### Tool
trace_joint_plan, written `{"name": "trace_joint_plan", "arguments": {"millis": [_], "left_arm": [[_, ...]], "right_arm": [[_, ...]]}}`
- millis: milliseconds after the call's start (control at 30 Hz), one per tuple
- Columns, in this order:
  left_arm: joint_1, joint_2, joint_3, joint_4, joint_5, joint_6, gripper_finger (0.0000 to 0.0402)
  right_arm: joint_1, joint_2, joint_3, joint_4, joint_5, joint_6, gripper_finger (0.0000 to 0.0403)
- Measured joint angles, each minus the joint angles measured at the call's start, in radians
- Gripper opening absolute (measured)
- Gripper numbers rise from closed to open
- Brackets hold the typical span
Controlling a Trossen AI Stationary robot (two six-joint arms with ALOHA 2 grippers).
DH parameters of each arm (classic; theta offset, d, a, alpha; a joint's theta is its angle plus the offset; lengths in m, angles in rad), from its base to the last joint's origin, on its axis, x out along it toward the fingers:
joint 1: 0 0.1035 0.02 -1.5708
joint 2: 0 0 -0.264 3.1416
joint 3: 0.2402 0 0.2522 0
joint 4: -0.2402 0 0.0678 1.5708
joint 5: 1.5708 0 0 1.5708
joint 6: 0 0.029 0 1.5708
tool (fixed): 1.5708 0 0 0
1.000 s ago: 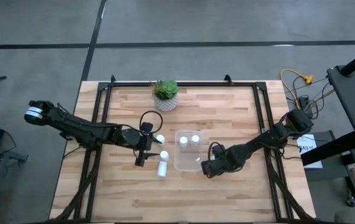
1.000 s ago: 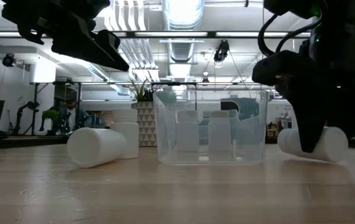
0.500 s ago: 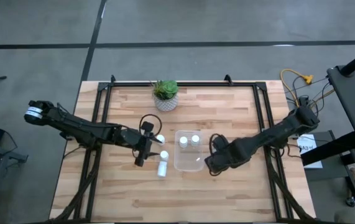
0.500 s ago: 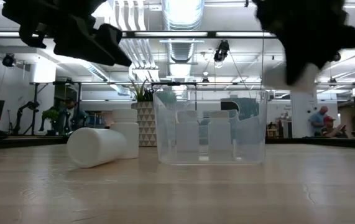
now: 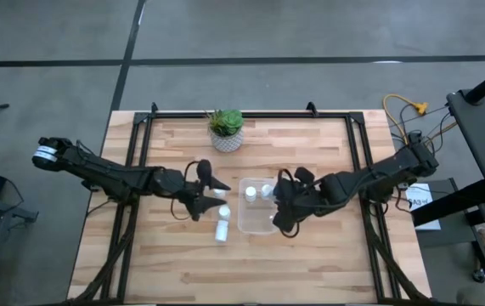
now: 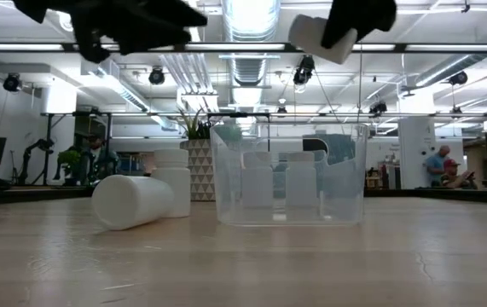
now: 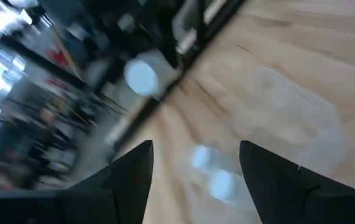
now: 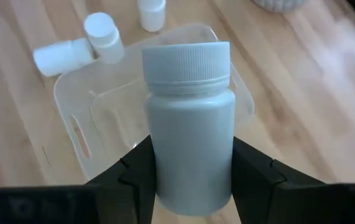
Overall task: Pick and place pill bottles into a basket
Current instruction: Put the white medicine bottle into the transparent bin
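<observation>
The clear basket [image 5: 257,214] stands mid-table with two pill bottles [image 5: 250,193] upright inside, seen through its wall [image 6: 290,175]. My right gripper [image 5: 279,212] is shut on another pill bottle [image 8: 188,124], high over the basket's right part [image 6: 318,34]. To the left of the basket, two bottles [image 5: 224,210] stand upright and one [image 6: 132,201] lies on its side on the table. My left gripper [image 5: 211,184] hovers open above those bottles and touches nothing; its fingers [image 7: 127,180] have nothing between them. My right gripper pinches the bottle's body [image 8: 189,177] between its two fingers [image 8: 133,177], on the half away from the cap [image 8: 186,59]. The fingers slant down from the table's right side. The bottle is lifted clear and tilted, with its cap end pointing away from the gripper.
A potted green plant [image 5: 226,130] stands at the table's far edge, behind the basket. Black frame rails [image 5: 132,170] run along the table's left and right sides. Bare wood [image 5: 250,272] lies toward the near edge.
My right gripper has risen high from the table to the right of the basket, taking the bottle that lay there, and has gone left over the basket while rolling. The bottle now hangs clear and tilted. My left gripper has rolled about its own line and risen a little.
</observation>
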Motion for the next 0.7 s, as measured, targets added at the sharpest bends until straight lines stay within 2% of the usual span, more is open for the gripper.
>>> {"name": "trace_joint_plan", "arguments": {"millis": [267,500,700], "left_arm": [[0.002,0.037,-0.001,0.170,-0.006,0.273,0.0221],[0.007,0.152,0.006,0.276,-0.005,0.381,0.0221],[0.010,0.269,0.023,0.475,-0.006,0.476,0.0221]], "right_arm": [[-0.035,0.000,0.009,0.074,-0.065,-0.192,0.0147],[-0.043,0.000,0.008,0.140,-0.092,-0.266,0.0147],[-0.043,0.000,0.008,0.205,-0.159,-0.296,0.0148]]}}
